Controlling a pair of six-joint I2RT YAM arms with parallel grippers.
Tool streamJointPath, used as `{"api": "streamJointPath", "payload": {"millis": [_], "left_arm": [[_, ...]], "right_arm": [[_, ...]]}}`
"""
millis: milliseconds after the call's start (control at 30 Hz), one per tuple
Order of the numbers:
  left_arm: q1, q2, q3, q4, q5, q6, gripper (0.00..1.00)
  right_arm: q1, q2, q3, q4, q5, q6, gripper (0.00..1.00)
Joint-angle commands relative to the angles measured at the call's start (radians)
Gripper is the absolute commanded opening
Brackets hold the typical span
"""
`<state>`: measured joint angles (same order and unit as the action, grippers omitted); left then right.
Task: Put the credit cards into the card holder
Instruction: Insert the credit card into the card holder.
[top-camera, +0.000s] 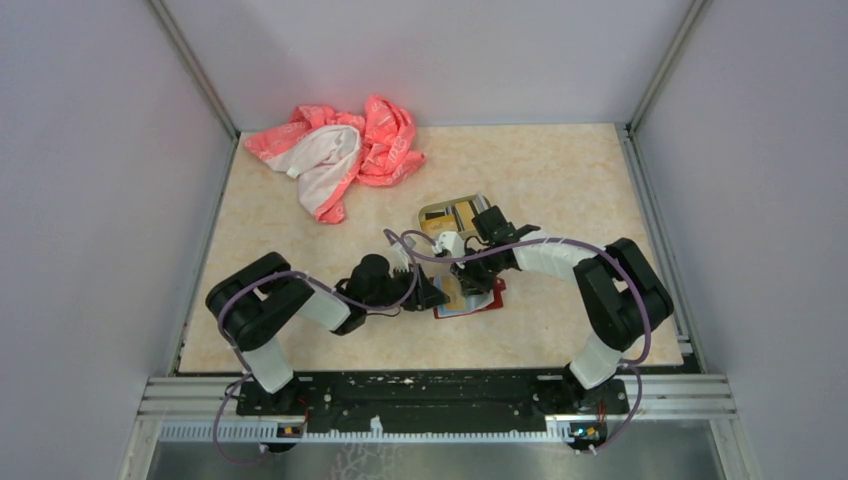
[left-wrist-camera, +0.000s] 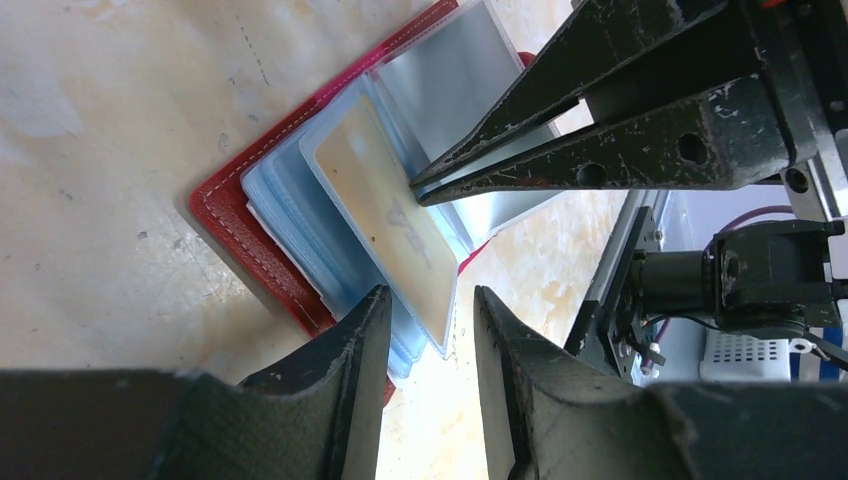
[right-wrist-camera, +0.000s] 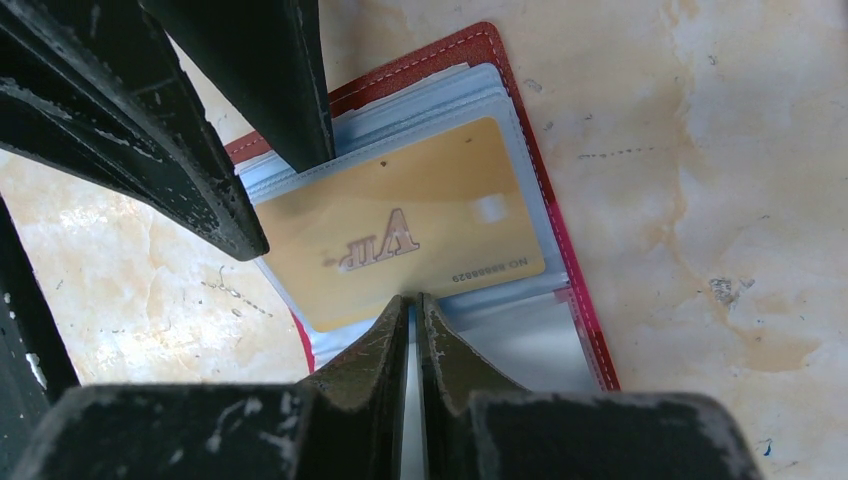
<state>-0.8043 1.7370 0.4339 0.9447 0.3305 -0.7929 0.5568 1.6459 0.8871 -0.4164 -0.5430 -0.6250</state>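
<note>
Beige tabletop (top-camera: 560, 180); card (right-wrist-camera: 400, 225) fully inside holder (left-wrist-camera: 222, 205), long axis pointing at left claw (left-wrist-camera: 430, 295), half-open, empty; right claw (right-wrist-camera: 412, 298) shut, tips on holder's sleeve.

Card holder (top-camera: 485, 300) is my landmark: it lies open on table (top-camera: 570, 180), sleeves up. Credit card (right-wrist-camera: 400, 225) in its top sleeve, one end toward left gripper (left-wrist-camera: 428, 300). I see left gripper at card holder's left side, fingers straddling that card end. Right gripper (right-wrist-camera: 412, 302) over card holder from right, tips at card's long edge. Tray (top-camera: 440, 212) just behind card holder, other credit cards (top-camera: 465, 216) in it. Cloth (top-camera: 340, 150) well behind card holder, to left, at table's far edge.
</note>
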Motion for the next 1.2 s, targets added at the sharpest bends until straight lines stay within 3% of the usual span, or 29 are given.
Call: {"api": "streamJointPath", "payload": {"millis": [0,133,333,600,867,1167], "left_arm": [[0.003,0.027,0.025,0.072,0.045,-0.020,0.43],[0.003,0.033,0.028,0.123,0.077,-0.036,0.43],[0.003,0.042,0.064,0.132,0.119,-0.051,0.44],[-0.018,0.163,0.202,0.153,0.172,-0.077,0.45],[-0.066,0.322,0.371,0.166,0.206,-0.117,0.48],[-0.065,0.125,0.264,0.102,0.131,0.020,0.48]], "right_arm": [[0.012,0.022,0.028,-0.013,0.018,-0.008,0.07],[0.011,-0.006,0.049,-0.036,-0.009,0.006,0.10],[-0.045,-0.118,0.079,-0.091,-0.084,0.002,0.29],[-0.239,-0.285,0.053,-0.021,-0.095,0.088,0.29],[-0.283,-0.330,0.029,0.031,-0.095,0.132,0.28],[-0.290,-0.342,0.017,0.041,-0.165,0.121,0.28]]}}
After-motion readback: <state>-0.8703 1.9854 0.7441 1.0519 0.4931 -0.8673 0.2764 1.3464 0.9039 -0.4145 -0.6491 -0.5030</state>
